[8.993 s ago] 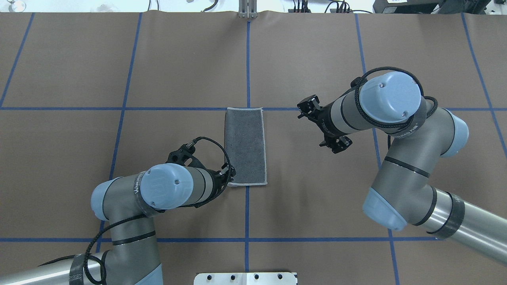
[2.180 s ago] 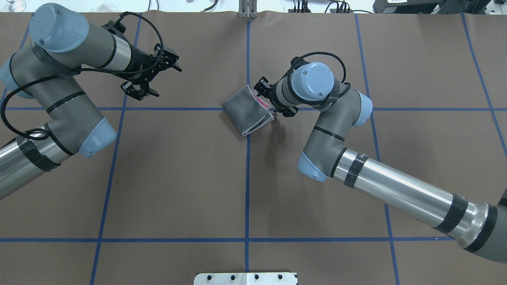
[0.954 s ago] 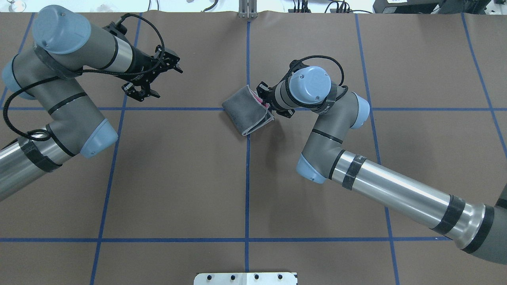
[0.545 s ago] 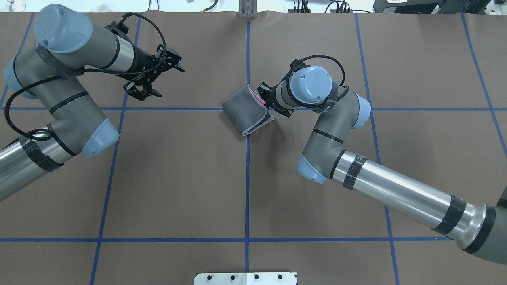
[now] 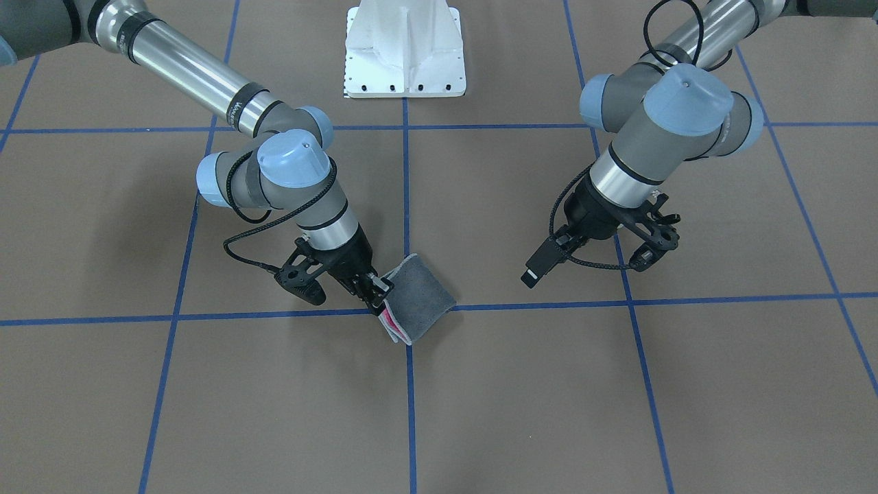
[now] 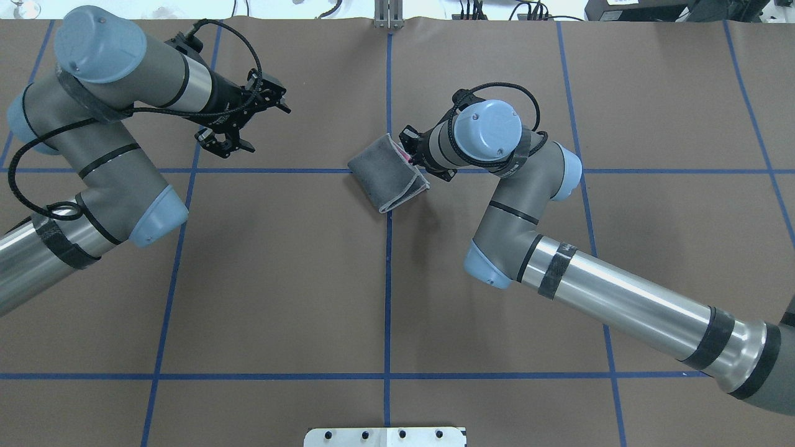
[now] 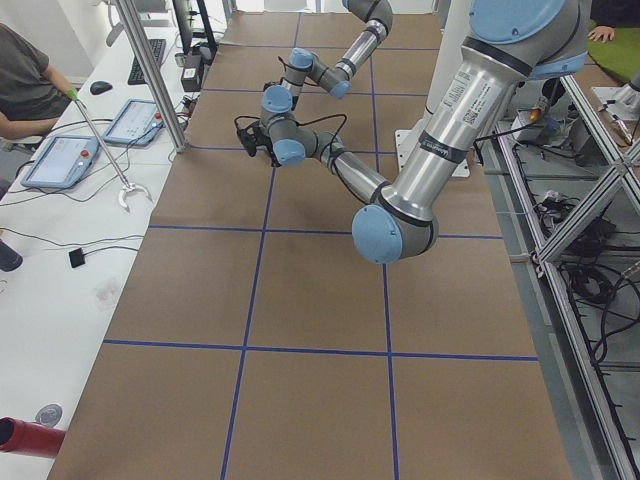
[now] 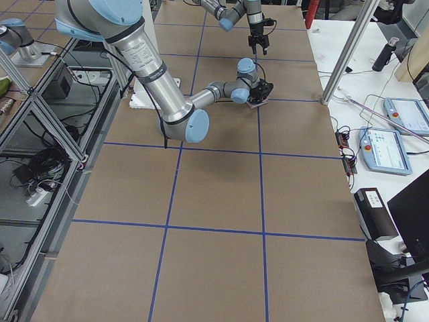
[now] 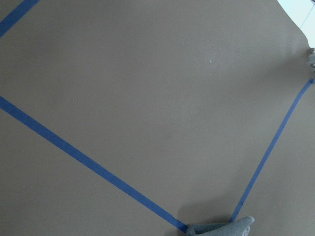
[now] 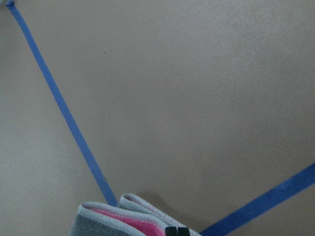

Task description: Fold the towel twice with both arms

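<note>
Pinching towel (image 6: pixel 386 174) at layered edge, right fingers (image 5: pixel 376 288) clamped; left fingers (image 5: pixel 537 266) spread, empty, well apart.

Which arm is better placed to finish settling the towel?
Right. The right gripper is shut on the towel at its open edge, where pink shows between grey layers. The left gripper hangs open above the bare table, well apart from the towel.

The left arm (image 6: pixel 99 155) bends towards the far left corner of the tabletop (image 6: pixel 279 292), the left gripper (image 6: pixel 268 130) with its fingers spread wide. The right arm (image 6: pixel 621 304) stretches to the tabletop's middle, the right gripper (image 6: pixel 411 154) low, pinching the towel (image 6: pixel 382 172).
</note>
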Controlling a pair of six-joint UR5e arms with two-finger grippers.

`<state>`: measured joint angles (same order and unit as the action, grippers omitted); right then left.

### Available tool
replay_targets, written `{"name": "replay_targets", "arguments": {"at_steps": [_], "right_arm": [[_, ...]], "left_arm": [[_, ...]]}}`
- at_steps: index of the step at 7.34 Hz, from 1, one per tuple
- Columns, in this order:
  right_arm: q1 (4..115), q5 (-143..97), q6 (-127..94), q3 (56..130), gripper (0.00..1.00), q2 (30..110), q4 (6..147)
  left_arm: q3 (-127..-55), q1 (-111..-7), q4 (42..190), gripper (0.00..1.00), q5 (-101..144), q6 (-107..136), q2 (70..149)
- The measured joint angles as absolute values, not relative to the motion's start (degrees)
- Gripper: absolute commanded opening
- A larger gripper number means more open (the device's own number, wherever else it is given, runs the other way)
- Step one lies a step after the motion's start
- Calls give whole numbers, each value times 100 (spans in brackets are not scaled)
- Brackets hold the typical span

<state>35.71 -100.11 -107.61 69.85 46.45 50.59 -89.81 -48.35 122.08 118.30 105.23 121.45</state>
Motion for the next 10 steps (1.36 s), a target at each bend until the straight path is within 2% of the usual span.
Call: {"name": "replay_targets", "arguments": {"at_steps": [3,8,10], "right_arm": [[3577,-10018,-10755,7325,0,4907,5065],[3546,-9994,-10783,7393,0,5033,5054],[3537,-9993,-10791,7392,0,5022,5054]], "left_arm": [[-8989,-4834,12208,100,11824,10552,12156],[-8947,-4817,12195,100,11819,10561,12208],[-8649,-4766,12197,99,11790,10614,12479]]}}
